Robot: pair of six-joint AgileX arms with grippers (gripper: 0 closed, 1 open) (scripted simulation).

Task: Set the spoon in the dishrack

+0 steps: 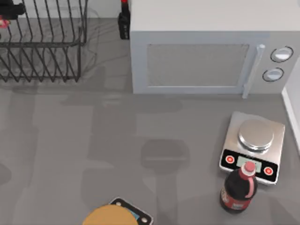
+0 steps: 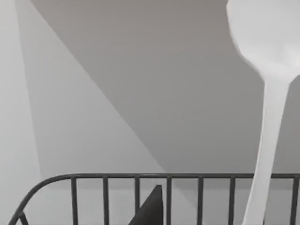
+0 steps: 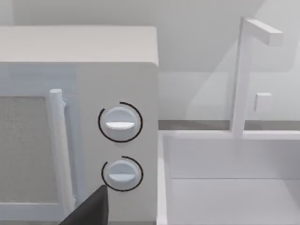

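Observation:
The dark wire dishrack stands at the table's back left corner. My left gripper hangs over the rack's far left end, shut on the spoon. In the left wrist view the white spoon stands out in front of the camera, with its oval bowl farthest off. Its handle crosses the dishrack's top rail, and one dark fingertip shows nearby. A dark part of my right gripper faces the microwave's knobs.
A white microwave fills the back middle, with a black bottle to its left. A kitchen scale and a cola bottle stand at the right. Bread lies at the front. A white sink borders the right.

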